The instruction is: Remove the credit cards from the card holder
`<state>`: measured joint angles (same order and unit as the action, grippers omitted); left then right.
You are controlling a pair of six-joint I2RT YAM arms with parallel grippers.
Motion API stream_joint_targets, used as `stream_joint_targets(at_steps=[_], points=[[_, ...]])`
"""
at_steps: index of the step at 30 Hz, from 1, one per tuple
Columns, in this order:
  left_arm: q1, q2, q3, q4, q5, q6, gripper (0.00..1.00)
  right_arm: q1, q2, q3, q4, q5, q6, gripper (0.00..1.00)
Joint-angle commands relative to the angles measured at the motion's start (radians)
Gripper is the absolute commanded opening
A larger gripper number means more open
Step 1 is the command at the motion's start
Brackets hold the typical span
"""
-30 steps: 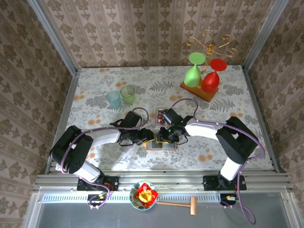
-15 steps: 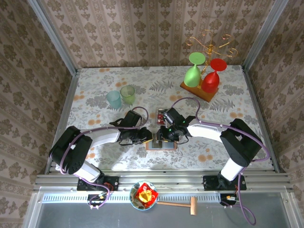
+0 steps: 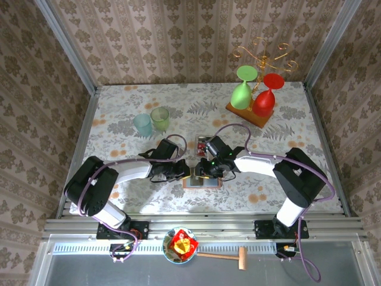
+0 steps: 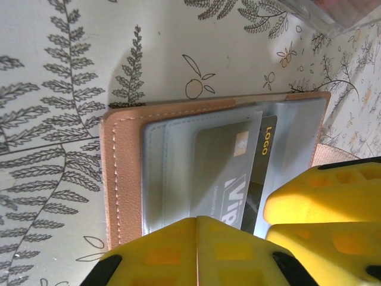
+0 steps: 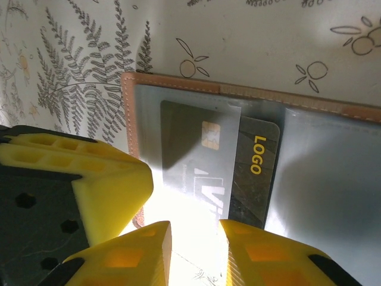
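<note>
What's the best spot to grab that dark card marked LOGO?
Pinch the LOGO end of the card, the strip poking out of the clear pocket of the card holder. Come from the holder's middle, probably; the rest sits sleeved and flat, so it slides out that way.

Two white-tubed arms with chunky black joints: the left arm [image 3: 128,171] is rooted at seven o'clock and the right arm [image 3: 256,164] at five. Thin purple cables [image 3: 237,124] loop along them. The left fingers [image 4: 178,253] and right fingers [image 5: 268,256] are bright yellow plastic, moulded with shallow pockets.
</note>
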<state>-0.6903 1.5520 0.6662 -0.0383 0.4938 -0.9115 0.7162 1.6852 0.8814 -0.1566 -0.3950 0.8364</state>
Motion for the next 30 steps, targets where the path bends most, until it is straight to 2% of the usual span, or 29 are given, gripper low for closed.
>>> stream_joint_targets(at_steps=[1,30], points=[[-0.002,0.003,-0.02,0.015,0.008,0.008,0.08,-0.006,0.024,-0.011,0.005,-0.016,0.01,0.28],[0.0,0.022,-0.032,0.019,0.012,0.01,0.08,-0.01,-0.001,0.044,-0.136,0.093,-0.062,0.29]])
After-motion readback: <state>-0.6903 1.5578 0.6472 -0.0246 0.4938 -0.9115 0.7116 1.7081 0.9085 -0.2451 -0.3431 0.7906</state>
